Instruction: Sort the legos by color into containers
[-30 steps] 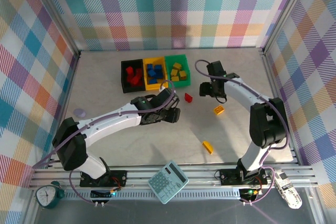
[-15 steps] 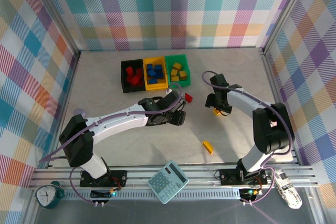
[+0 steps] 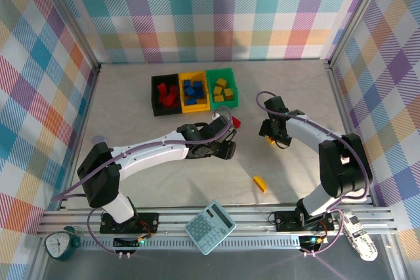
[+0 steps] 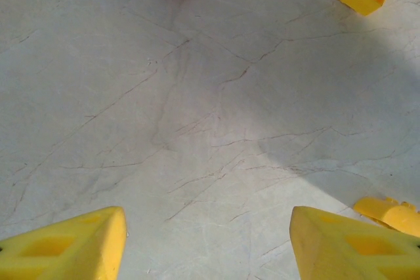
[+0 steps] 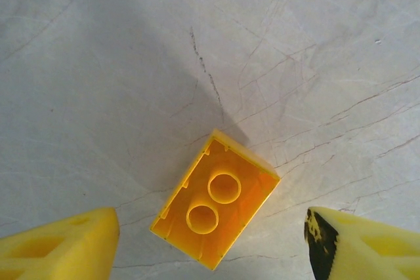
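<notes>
Right wrist view, yellow lego [image 5: 215, 210] upside down, two round tubes showing, lying askew

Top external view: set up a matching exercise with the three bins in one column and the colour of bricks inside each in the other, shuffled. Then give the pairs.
Column one:
1. black bin
2. yellow bin
3. green bin

Column two:
a. yellow bricks
b. red bricks
c. blue bricks

Pairs: 1-b, 2-c, 3-a.
</notes>
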Motion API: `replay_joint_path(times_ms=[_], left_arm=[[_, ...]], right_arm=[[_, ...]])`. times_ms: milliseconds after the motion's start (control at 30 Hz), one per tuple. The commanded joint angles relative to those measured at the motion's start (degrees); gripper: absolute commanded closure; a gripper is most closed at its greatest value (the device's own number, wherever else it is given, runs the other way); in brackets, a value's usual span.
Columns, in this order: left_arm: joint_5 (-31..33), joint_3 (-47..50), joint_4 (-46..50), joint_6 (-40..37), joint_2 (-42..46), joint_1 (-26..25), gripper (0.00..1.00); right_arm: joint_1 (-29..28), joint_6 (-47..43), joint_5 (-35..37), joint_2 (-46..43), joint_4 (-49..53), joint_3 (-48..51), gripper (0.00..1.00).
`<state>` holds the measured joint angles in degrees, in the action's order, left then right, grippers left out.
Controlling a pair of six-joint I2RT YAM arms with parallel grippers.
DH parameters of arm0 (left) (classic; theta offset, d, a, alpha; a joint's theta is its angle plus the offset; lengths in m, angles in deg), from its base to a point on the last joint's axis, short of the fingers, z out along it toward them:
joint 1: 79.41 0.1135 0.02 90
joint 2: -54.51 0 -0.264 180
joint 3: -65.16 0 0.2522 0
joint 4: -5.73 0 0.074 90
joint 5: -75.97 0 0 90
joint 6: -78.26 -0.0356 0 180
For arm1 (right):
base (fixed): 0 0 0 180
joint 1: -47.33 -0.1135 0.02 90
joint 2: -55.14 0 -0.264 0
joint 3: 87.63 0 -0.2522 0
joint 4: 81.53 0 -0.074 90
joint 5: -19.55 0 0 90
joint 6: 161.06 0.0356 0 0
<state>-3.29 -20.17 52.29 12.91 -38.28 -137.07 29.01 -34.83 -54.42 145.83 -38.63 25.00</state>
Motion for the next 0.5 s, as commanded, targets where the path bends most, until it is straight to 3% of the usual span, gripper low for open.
replay_joint_path(times_ms=[0, 200, 467], left_arm=[[0.50, -1.57, 0.34, 0.19, -0.29, -0.60, 0.33], [1.61, -1.19, 0.78, 0.21, 0.51, -0.60, 0.33], [4.95, 0.53, 1.14, 0.40, 3.20, -0.60, 0.33]], right_arm=[[0.26, 1.11, -1.26, 1.17, -1.49, 1.03, 0.27], [0.27, 0.75, -2.36, 2.56, -2.72, 1.28, 0.36], [0.27, -1.10, -3.01, 2.59, -4.27, 1.34, 0.58]])
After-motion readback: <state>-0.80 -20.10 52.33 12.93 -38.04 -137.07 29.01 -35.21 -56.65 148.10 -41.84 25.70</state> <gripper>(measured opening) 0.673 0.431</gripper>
